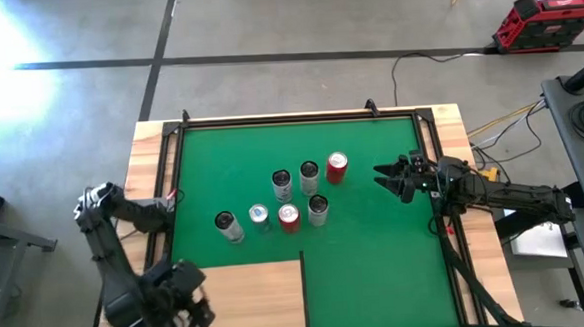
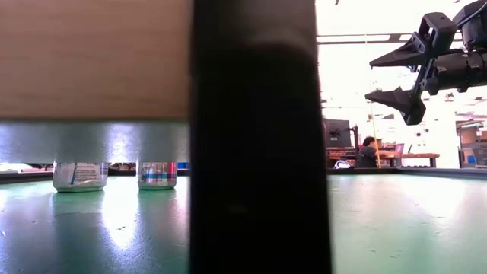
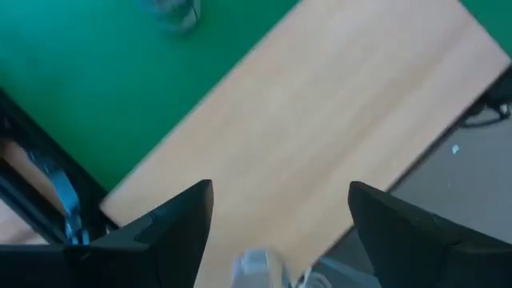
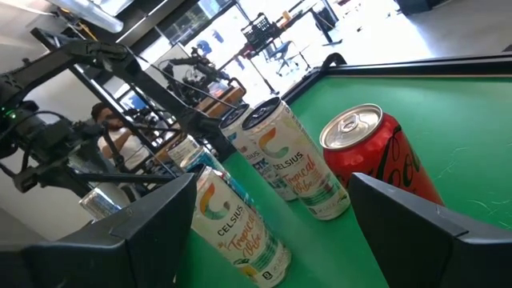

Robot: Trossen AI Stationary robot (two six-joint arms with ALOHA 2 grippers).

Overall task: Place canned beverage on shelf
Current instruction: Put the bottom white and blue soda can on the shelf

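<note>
Several cans stand upright on the green mat (image 1: 377, 259). A red can (image 1: 336, 167) is the one furthest right; it also shows in the right wrist view (image 4: 376, 156), next to white Celsius cans (image 4: 292, 160). The shelf (image 1: 254, 296), a pale wood panel, lies at the near left. My right gripper (image 1: 388, 178) hovers open just right of the red can, its fingers pointing at it (image 4: 272, 216). It is raised above the mat in the low view (image 2: 399, 76). My left gripper (image 1: 185, 314) is open above the shelf's left part (image 3: 320, 120).
In the low view a dark upright shape (image 2: 259, 137) blocks the middle, and two cans (image 2: 80, 175) (image 2: 157, 175) show under the pale panel (image 2: 91, 57). The wooden table rim (image 1: 152, 161) frames the mat. A person sits in the room beyond (image 2: 370, 152).
</note>
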